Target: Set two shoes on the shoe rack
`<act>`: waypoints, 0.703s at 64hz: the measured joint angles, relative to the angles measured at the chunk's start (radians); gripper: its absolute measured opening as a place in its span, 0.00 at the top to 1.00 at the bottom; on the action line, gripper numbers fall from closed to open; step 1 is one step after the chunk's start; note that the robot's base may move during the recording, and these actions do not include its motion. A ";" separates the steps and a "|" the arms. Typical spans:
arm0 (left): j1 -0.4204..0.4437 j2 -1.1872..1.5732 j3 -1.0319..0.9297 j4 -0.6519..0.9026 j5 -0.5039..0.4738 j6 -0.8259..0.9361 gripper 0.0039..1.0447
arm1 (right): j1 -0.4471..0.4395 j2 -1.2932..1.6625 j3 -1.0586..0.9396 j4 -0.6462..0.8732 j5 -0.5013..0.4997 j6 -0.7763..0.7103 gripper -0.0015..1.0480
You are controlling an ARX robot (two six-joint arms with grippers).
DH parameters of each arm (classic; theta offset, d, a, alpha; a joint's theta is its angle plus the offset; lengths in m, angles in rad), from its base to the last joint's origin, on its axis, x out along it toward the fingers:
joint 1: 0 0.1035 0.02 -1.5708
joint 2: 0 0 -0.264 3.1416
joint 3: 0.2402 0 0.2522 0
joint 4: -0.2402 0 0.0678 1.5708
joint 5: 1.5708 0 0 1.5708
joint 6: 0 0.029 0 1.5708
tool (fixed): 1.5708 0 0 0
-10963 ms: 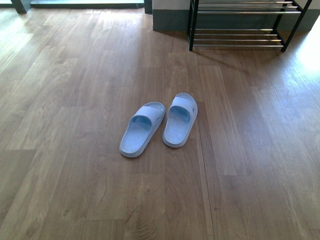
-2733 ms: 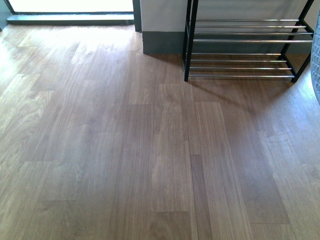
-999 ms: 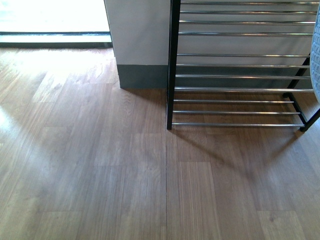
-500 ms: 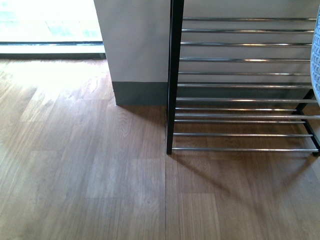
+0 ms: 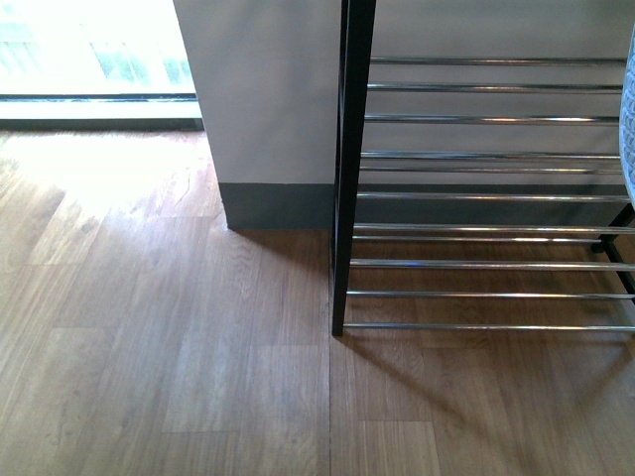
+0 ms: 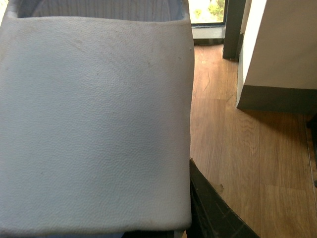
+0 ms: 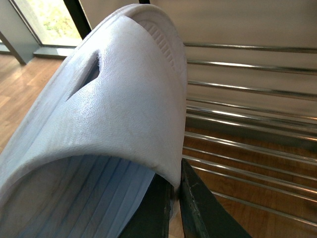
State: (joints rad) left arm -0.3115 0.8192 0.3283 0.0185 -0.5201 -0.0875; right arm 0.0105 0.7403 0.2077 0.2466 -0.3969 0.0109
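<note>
Left end effector (image 6: 210,210): carrying a pale blue slide (image 6: 94,124), one finger beside its strap.
Right end effector (image 7: 176,203): pinching the second slide (image 7: 114,99) by its strap edge.
Shoe rack (image 5: 351,169): just beyond the right end effector.

The shoe rack (image 5: 347,149) is gleaming with glossy chrome bars beside its matt black frame. The left slide (image 6: 94,124) and right slide (image 7: 124,99) are showing matt, finely pebbled, rubbery skin. The wood-grain floor (image 5: 149,347) is shining softly.
</note>
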 joint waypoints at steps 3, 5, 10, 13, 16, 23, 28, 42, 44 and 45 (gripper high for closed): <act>0.000 0.000 0.000 0.000 0.000 0.000 0.99 | 0.000 0.000 0.000 0.000 0.000 0.000 0.98; 0.000 0.000 0.000 0.000 0.000 0.000 0.99 | 0.000 0.000 0.000 0.000 0.000 0.000 0.98; 0.000 0.000 0.000 0.000 0.000 0.000 0.99 | 0.000 0.000 0.000 0.000 0.000 0.000 0.98; 0.000 0.000 0.000 0.000 0.000 0.000 0.99 | 0.000 0.000 0.000 0.000 0.000 0.000 0.98; 0.000 0.000 0.000 0.000 0.000 0.000 0.99 | 0.000 0.000 0.000 0.000 0.000 0.000 0.98; 0.000 0.000 0.000 0.000 0.000 0.000 0.99 | 0.000 0.000 0.000 0.000 0.000 0.000 0.98; 0.000 0.000 0.000 0.000 0.000 0.000 0.99 | 0.000 0.000 0.000 0.000 0.000 0.000 0.98; 0.000 0.000 0.000 0.000 0.000 -0.001 0.99 | 0.000 0.000 0.000 0.000 0.000 0.000 0.98; 0.000 0.000 0.000 0.000 0.000 0.000 0.99 | 0.000 0.000 0.000 0.000 0.000 0.000 0.98; 0.000 0.000 0.000 0.000 0.000 -0.001 0.99 | 0.000 0.000 0.000 0.000 0.000 0.000 0.98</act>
State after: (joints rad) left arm -0.3115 0.8188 0.3283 0.0185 -0.5205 -0.0883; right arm 0.0105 0.7403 0.2073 0.2466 -0.3965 0.0109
